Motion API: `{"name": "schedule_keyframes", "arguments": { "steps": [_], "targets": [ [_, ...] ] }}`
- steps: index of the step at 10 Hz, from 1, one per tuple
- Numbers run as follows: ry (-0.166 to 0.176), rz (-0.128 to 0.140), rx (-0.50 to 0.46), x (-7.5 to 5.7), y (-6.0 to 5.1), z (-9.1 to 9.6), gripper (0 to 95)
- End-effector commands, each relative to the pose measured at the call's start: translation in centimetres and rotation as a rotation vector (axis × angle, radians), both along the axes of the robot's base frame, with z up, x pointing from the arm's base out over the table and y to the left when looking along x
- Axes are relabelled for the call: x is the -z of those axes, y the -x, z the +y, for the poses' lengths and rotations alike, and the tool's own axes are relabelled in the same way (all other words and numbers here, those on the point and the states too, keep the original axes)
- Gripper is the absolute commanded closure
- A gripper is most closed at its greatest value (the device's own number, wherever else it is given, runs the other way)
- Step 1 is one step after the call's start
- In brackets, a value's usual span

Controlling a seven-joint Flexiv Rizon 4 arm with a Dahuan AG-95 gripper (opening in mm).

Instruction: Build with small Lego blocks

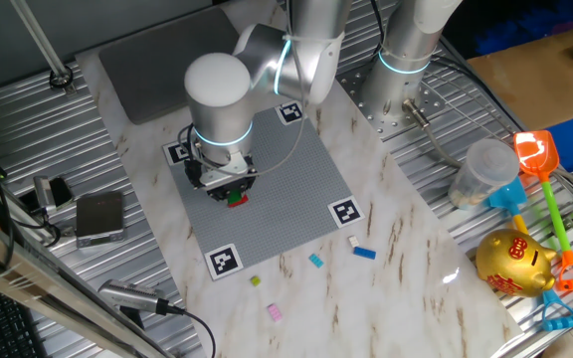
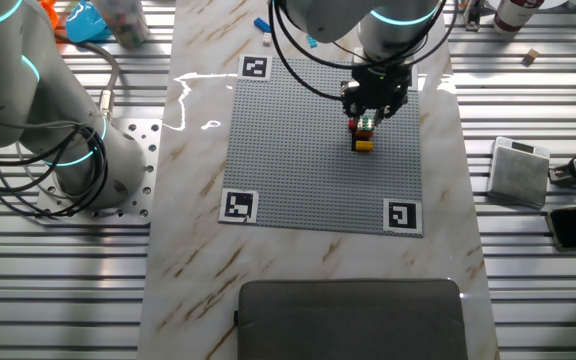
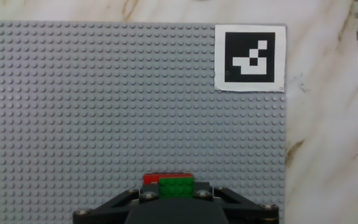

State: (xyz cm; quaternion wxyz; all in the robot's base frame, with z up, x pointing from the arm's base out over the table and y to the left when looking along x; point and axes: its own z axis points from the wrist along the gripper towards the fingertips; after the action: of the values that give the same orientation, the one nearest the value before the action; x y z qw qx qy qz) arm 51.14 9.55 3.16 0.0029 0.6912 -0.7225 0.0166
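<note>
My gripper (image 1: 231, 186) hangs low over the left part of the grey studded plate (image 1: 286, 189). In the hand view a green brick (image 3: 178, 185) sits between the jaws, with a red brick (image 3: 159, 178) right behind it. The other fixed view shows the gripper (image 2: 369, 112) just above a small stack of red, green and yellow bricks (image 2: 364, 136) on the plate (image 2: 298, 150). Loose small Lego blocks lie on the marble: blue (image 1: 365, 253), light blue (image 1: 316, 261), white (image 1: 353, 241), yellow-green (image 1: 256, 281) and pink (image 1: 275, 312).
A gold piggy bank (image 1: 513, 263), toy shovel and rake (image 1: 548, 194) and a plastic cup (image 1: 483, 171) stand at the right. A grey pad (image 1: 162, 55) lies behind the plate. Small devices with cables (image 1: 97, 216) rest on the ribbed metal at the left.
</note>
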Motion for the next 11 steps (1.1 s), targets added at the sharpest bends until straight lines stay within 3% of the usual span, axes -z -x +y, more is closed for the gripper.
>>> {"name": "schedule_keyframes", "arguments": {
  "steps": [1, 6, 11],
  "targets": [
    [-0.004, -0.004, -0.003, 0.2, -0.1, -0.1, 95.0],
    [-0.006, -0.008, 0.004, 0.6, 0.9, -0.2, 95.0],
    [-0.007, -0.013, 0.007, 0.6, 0.9, -0.2, 95.0]
  ]
}}
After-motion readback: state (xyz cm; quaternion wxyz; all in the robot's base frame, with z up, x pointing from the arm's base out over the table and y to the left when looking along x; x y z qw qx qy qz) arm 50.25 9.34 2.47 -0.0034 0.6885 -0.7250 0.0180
